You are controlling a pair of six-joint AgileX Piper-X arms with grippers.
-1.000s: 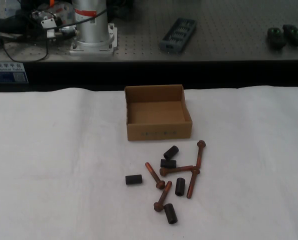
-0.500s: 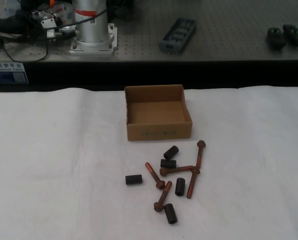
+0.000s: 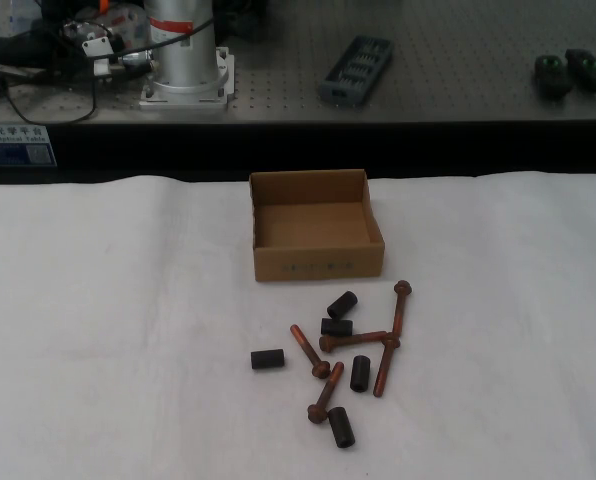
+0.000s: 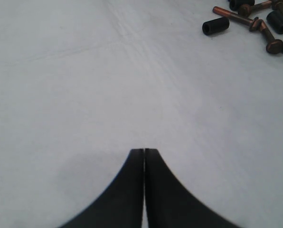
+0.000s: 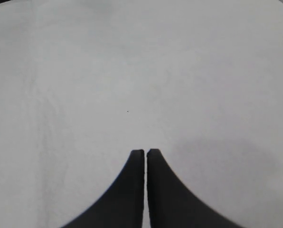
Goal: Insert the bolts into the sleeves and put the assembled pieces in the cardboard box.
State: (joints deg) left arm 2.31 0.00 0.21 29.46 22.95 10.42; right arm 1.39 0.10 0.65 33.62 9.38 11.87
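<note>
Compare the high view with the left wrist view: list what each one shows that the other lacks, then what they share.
High view's own: the cardboard box, open at the top, and the metal post and grey tray on the bench behind it. Left wrist view's own: the left hand, fingers shut together above the white cloth. Shared: the lone sleeve lying apart from the pile, the bolt just beside it, and the cloth under everything.

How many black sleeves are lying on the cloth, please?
5: first sleeve nearest the cardboard box, second sleeve beside it, third sleeve alone on the left, fourth sleeve between bolts, fifth sleeve nearest the camera. None seems hidden.
</note>
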